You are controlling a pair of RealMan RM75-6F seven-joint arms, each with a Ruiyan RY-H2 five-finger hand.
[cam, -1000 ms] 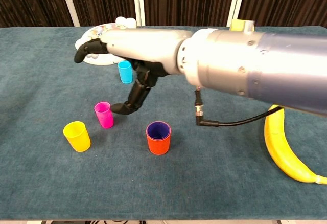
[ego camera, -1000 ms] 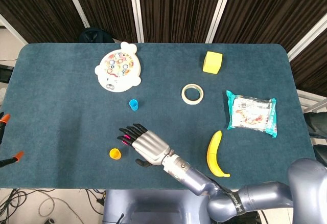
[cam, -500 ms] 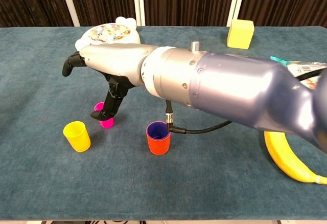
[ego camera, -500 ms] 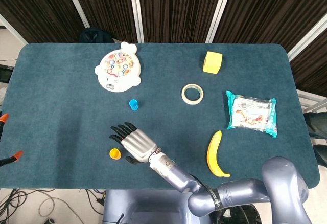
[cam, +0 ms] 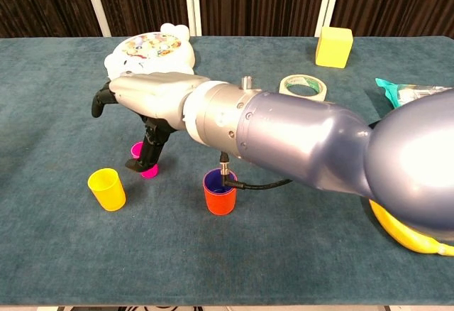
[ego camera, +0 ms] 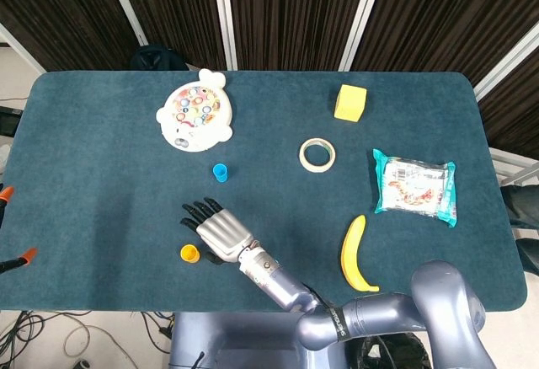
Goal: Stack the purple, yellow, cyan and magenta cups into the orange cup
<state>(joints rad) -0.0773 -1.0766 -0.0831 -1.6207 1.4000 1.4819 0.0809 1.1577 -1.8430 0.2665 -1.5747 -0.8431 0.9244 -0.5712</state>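
Magenta cup (cam: 147, 166) stands on the surface (cam: 64, 254) under my right hand (cam: 145, 98); my fingers (cam: 150, 150) are open above it, no grip yet. Risk: a loose pinch tips it toward the yellow cup (cam: 107, 189), short of the orange cup (cam: 220, 192).

The right hand (cam: 152, 98) is hanging over the magenta cup (cam: 147, 170), with the yellow cup (cam: 107, 189) sitting left of it and the orange cup (cam: 220, 192) right, the purple cup (cam: 220, 182) nested inside. The cyan cup (ego camera: 220, 172) is standing farther back on the worktop (ego camera: 101, 192), before the fishing toy (ego camera: 194, 109). The tape roll (ego camera: 317, 154), yellow block (ego camera: 350, 102), snack packet (ego camera: 414, 185) and banana (ego camera: 354, 254) are lying to the right.
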